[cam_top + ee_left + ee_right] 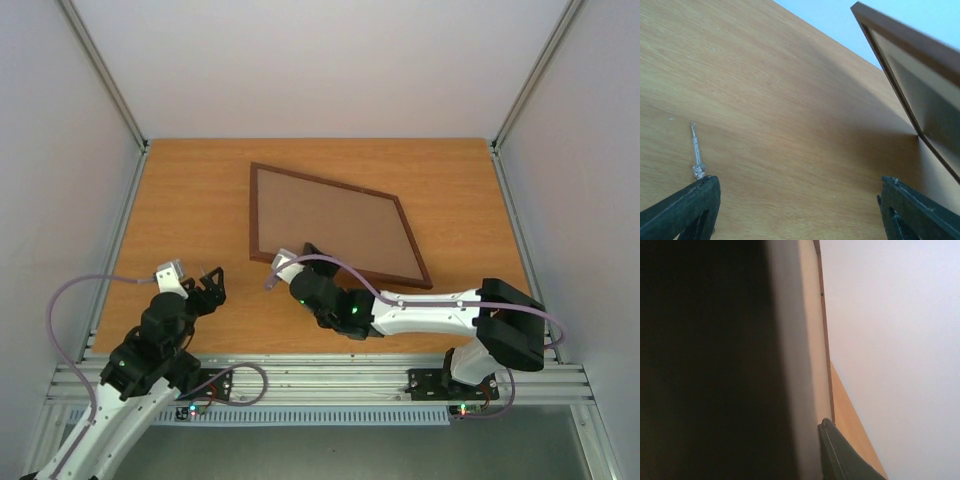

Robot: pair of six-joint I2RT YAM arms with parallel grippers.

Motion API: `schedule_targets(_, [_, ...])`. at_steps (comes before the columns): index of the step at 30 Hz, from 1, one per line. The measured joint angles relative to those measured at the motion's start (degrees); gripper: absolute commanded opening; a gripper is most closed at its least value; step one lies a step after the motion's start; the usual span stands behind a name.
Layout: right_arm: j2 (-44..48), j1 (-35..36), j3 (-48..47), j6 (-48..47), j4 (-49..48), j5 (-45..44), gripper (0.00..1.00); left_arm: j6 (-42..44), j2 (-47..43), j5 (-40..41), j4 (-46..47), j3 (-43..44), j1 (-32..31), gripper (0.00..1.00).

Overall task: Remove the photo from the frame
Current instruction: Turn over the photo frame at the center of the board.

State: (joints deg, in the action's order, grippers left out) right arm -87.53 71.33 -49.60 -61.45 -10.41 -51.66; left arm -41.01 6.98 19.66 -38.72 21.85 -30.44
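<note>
The frame point(330, 225) shows its plain brown back, rimmed by a thin reddish-brown border, across the middle of the wooden table point(190, 200). My right gripper point(300, 258) is shut on its near left edge. In the right wrist view one dark finger point(840, 457) presses against the frame's pale side point(810, 340). The left wrist view shows the frame's point(920, 75) left corner raised off the table with shadow beneath. My left gripper point(205, 280) hovers high over bare wood left of the frame, open point(799, 187) with nothing between its fingers. The photo is hidden.
A small clear pin-like piece point(696, 155) lies on the wood just ahead of my left finger. White walls and aluminium posts point(105, 75) enclose the table on three sides. Bare wood runs along the left point(170, 230) and behind the frame.
</note>
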Motion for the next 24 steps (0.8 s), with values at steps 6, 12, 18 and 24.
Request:
schedule_targets(6, [1.7,-0.02,-5.25,1.77,1.77,1.62,0.01,0.79,-1.81,-0.04,2.64,-2.45,0.0,0.89])
schedule_targets(12, [1.86,-0.02,-10.45,3.5,1.92,4.44,0.01,1.09,1.4,-1.53,4.94,-2.47,0.07,0.9])
schedule_targets(18, [1.86,-0.04,-16.72,8.33,0.74,8.04,0.01,1.6,4.7,-2.82,6.36,-2.49,0.07,0.9])
schedule_targets(24, [1.86,-1.09,-20.72,16.98,-0.17,11.72,0.01,1.92,5.75,-3.37,6.78,-2.49,0.07,0.9])
